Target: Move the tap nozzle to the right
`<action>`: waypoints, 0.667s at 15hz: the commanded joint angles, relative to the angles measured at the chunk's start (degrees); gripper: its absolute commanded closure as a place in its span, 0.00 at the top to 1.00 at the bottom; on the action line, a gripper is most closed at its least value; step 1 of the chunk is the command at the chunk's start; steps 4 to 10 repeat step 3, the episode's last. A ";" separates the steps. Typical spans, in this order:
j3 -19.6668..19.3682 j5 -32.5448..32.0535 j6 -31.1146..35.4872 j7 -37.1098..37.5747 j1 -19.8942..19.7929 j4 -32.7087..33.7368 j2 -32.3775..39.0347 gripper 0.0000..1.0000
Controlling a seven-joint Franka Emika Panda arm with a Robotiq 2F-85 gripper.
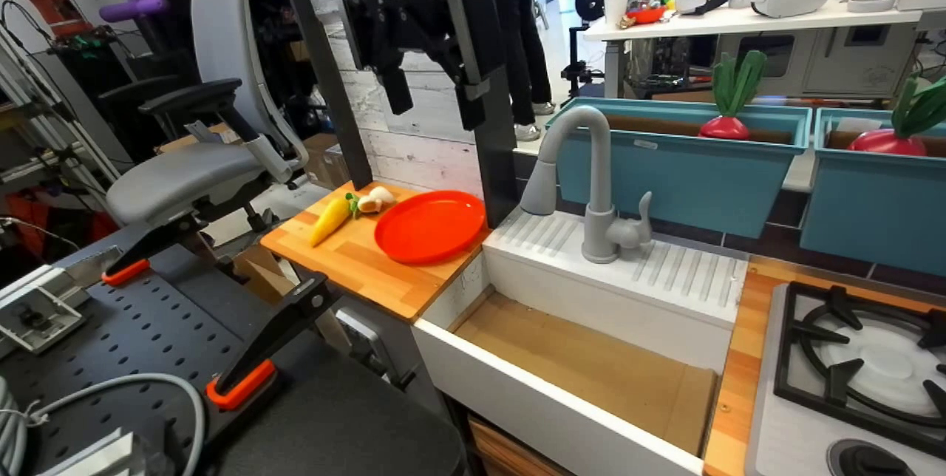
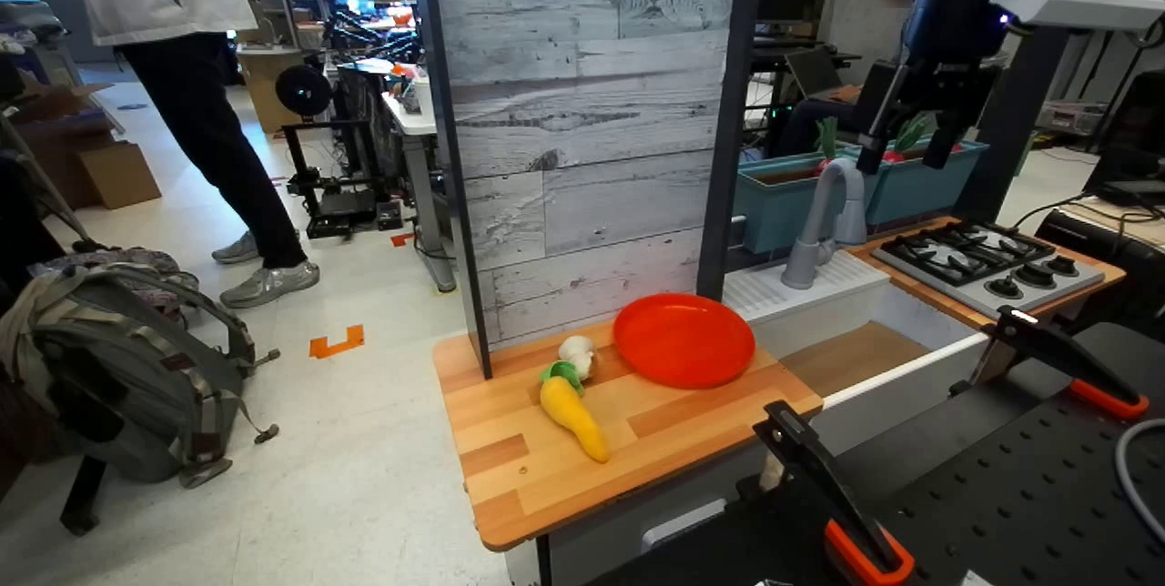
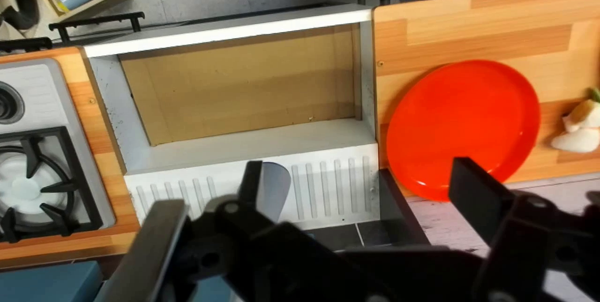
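The tap nozzle is a matte grey arched spout on the white ridged ledge behind the sink, in both exterior views. In an exterior view its downward end hangs left of its base, towards the red plate. In the wrist view only its flared end shows, partly hidden behind the left finger. My gripper is open and empty, fingers pointing down, above counter height in both exterior views. It also shows in the wrist view. I see no contact with the nozzle. The short grey lever handle sits beside the nozzle's base.
A dark upright post stands between the tap and the plank wall. The red plate lies left of the sink, near a yellow vegetable. The stove and teal planters flank the tap.
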 commanded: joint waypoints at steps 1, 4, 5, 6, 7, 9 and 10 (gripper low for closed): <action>-0.60 0.16 -0.12 -0.09 0.69 -0.41 -0.39 1.00; -0.76 0.11 -0.12 -0.08 0.65 -0.48 -0.38 1.00; -0.76 0.11 -0.12 -0.08 0.65 -0.48 -0.38 1.00; -0.76 0.11 -0.12 -0.08 0.65 -0.48 -0.38 1.00; -0.76 0.11 -0.12 -0.08 0.65 -0.48 -0.38 1.00; -0.76 0.11 -0.12 -0.08 0.65 -0.48 -0.38 1.00; -0.76 0.11 -0.12 -0.08 0.65 -0.48 -0.38 1.00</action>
